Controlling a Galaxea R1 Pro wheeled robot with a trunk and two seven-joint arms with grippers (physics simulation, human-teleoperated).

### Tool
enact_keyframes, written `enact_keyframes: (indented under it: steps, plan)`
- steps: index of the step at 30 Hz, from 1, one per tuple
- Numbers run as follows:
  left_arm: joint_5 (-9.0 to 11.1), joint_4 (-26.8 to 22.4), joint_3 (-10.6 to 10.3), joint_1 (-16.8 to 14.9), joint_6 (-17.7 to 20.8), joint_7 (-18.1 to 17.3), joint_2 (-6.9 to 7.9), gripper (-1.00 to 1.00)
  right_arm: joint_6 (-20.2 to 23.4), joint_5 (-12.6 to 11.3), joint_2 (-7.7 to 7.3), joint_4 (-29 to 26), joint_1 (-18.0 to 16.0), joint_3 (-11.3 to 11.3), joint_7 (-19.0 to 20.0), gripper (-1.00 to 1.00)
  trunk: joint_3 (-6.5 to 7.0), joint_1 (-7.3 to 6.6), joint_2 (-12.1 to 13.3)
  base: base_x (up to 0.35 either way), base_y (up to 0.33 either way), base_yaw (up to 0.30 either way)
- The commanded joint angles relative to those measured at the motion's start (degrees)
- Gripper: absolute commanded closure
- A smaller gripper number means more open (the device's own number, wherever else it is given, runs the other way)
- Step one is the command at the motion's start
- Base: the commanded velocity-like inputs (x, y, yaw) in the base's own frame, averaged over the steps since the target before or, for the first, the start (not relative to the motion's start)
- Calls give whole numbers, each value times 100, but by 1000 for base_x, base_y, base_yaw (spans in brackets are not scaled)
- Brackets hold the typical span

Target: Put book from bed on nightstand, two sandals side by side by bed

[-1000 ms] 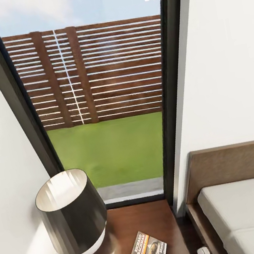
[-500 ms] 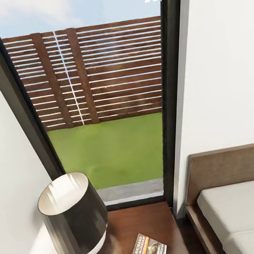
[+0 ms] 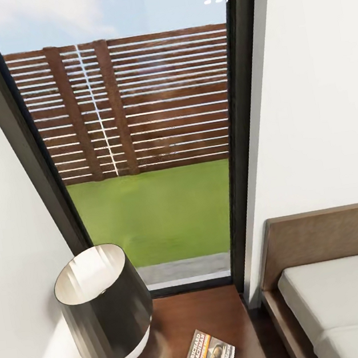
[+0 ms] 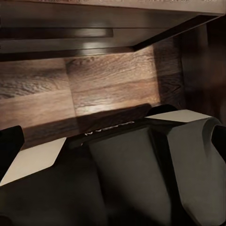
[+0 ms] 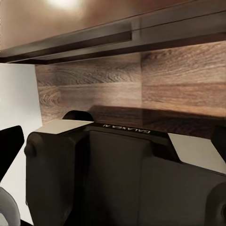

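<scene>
The book (image 3: 210, 354) lies flat on the glossy dark-brown nightstand (image 3: 192, 315), near its front right part, cover up. The bed (image 3: 350, 290), with a light-grey mattress and brown headboard, stands just to the right of the nightstand. The two sandals are out of view. In the left wrist view my left gripper (image 4: 115, 141) hangs low over the plank floor in front of the robot's dark body, fingers at the picture's edges, nothing between them. In its own wrist view my right gripper (image 5: 117, 150) is held the same way, open and empty.
A dark lamp shade (image 3: 104, 306) takes up the nightstand's left half, close to the book. Behind it a tall dark-framed window (image 3: 140, 150) shows fence and grass. White walls close in on the left and right. A dark wooden furniture edge (image 5: 117, 37) runs above the floor (image 4: 108, 84).
Gripper tips that showed at the head view's bottom edge a second ago have dropped out of it. The camera has tilted slightly, shifting the picture. The book lies unmoved.
</scene>
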Motion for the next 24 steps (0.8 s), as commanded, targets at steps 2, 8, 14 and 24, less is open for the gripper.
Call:
enact_keyframes:
  steps: [2, 8, 14, 24]
  plan:
    - [44, 5, -18, -4, -13, -20, 1, -100, -11, 59, 4, 16, -7, -50, 8, -100, -6, 0, -3, 0, 0, 0]
    - [65, 8, -7, -6, -17, -17, 1, -100, -19, 53, 8, 16, -7, -50, 7, -100, -6, 0, -3, 0, 0, 0]
    - [75, 12, -2, -5, -18, -11, 1, -100, -44, 50, 10, 20, -7, -50, 6, -100, -6, 0, -3, 0, 0, 0]
    - [68, 27, -8, -4, -13, -10, 1, -100, -52, 57, 58, 11, -7, -50, 1, -100, -6, 0, -3, 0, 0, 0]
